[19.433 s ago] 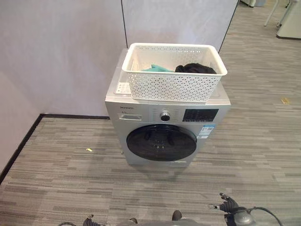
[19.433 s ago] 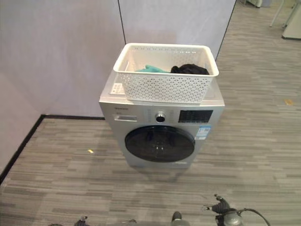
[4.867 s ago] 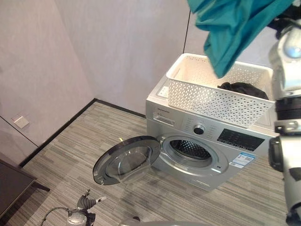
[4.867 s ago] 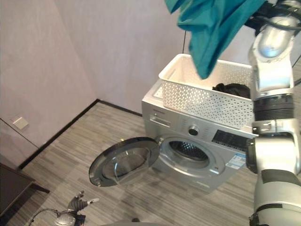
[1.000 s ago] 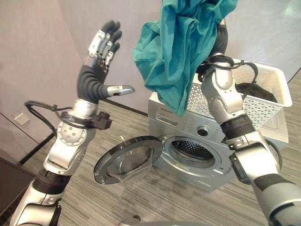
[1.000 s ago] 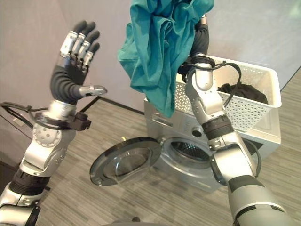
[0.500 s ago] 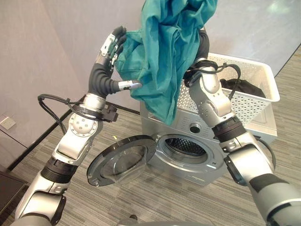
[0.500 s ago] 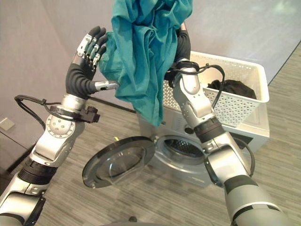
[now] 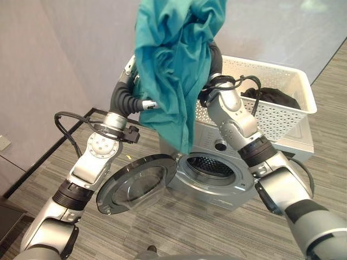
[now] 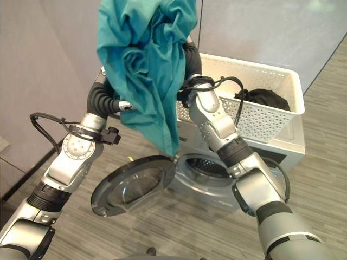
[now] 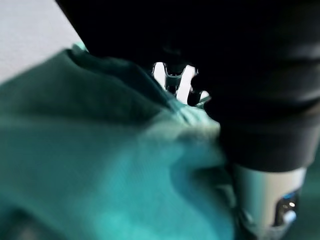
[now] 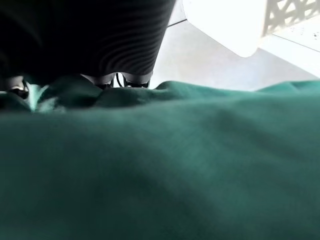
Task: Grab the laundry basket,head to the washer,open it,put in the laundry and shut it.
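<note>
The left robot hand [image 9: 130,92] has moved in against the raised teal garment [image 9: 171,59], both robot hands' grips hidden by cloth, above the washer's open door [image 9: 135,184]

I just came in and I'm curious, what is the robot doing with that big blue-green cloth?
The robot is doing laundry. Its right arm holds a teal garment high in the air, and its left hand has reached into the cloth from the side. The washing machine stands below with its round door swung open, so the drum is ready. A white laundry basket sits on top of the washer with a black garment inside.
</note>
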